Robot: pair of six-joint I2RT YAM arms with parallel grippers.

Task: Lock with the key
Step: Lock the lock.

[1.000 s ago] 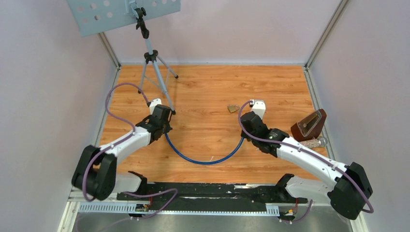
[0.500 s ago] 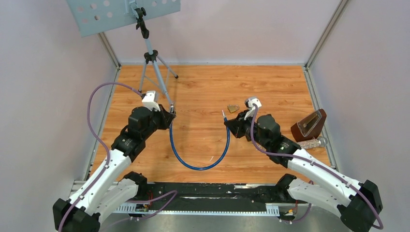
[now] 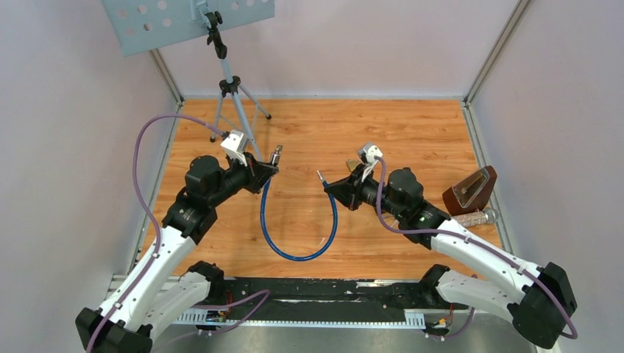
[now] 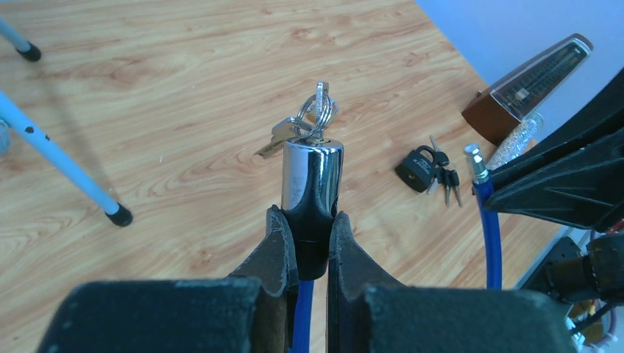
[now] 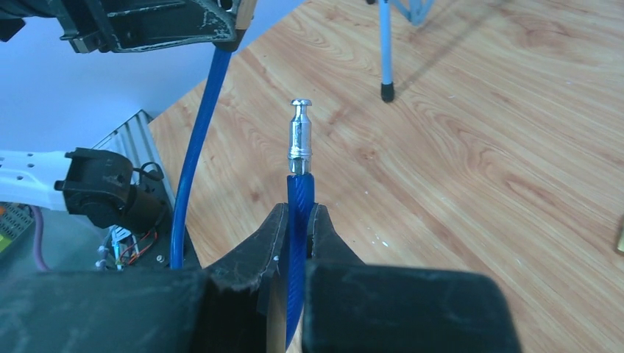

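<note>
A blue cable lock (image 3: 298, 254) hangs in a loop between my two grippers. My left gripper (image 3: 263, 170) is shut on the black collar under its chrome lock barrel (image 4: 312, 173). A key on a ring (image 4: 315, 118) sticks out of the barrel's end. My right gripper (image 3: 332, 187) is shut on the blue cable (image 5: 299, 206) just below its metal pin (image 5: 299, 136). The pin (image 3: 321, 177) and the barrel (image 3: 277, 154) face each other across a gap, both above the table.
A black padlock with keys (image 4: 416, 168) lies on the wooden table. A brown metronome (image 3: 471, 189) and a glittery bottle (image 3: 478, 217) sit at the right edge. A music stand's tripod (image 3: 235, 88) stands at the back left, one foot (image 4: 119, 215) near my left gripper.
Both arms have risen and swung inward, lifting the cable's two ends off the table. The pin and barrel are now closer together and the loop is narrower.
</note>
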